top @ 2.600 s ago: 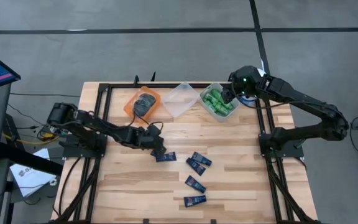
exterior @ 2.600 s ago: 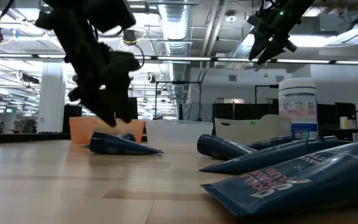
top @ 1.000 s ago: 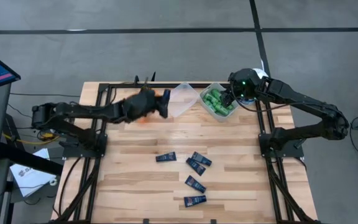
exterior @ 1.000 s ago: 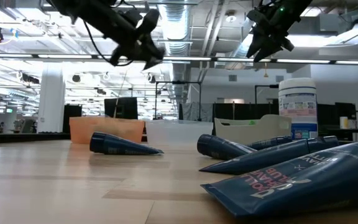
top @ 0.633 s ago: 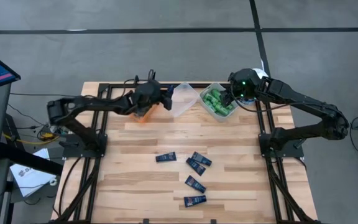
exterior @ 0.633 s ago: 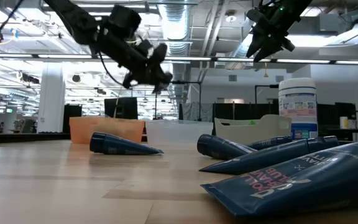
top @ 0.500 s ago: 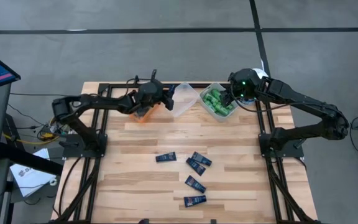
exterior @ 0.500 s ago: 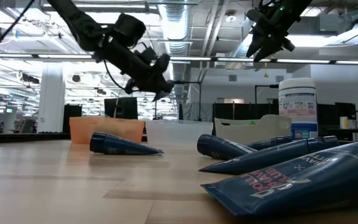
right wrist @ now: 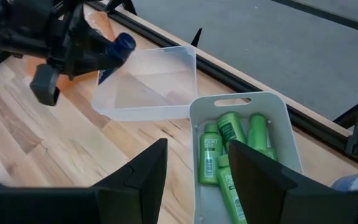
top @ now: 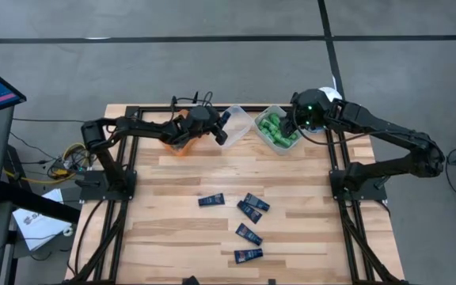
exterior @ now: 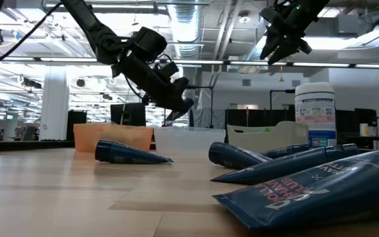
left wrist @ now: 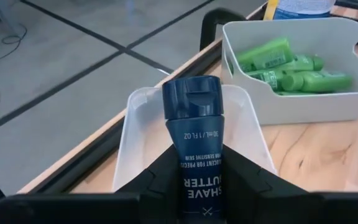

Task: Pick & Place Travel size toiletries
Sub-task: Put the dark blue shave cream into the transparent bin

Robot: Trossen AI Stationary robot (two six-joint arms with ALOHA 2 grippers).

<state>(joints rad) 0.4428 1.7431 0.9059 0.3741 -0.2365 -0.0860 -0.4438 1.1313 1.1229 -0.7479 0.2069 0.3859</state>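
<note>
Navy tube [left wrist: 193,155] sits clamped between the left fingers [left wrist: 244,176], cap outward.

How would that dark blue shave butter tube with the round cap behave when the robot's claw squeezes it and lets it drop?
The dark blue tube, held in the left gripper over the clear plastic bin, looks small, so probably light. Its flat body likely gives a little under the fingers. Five like it lie flat on the wooden table, so it should hardly roll.
</note>
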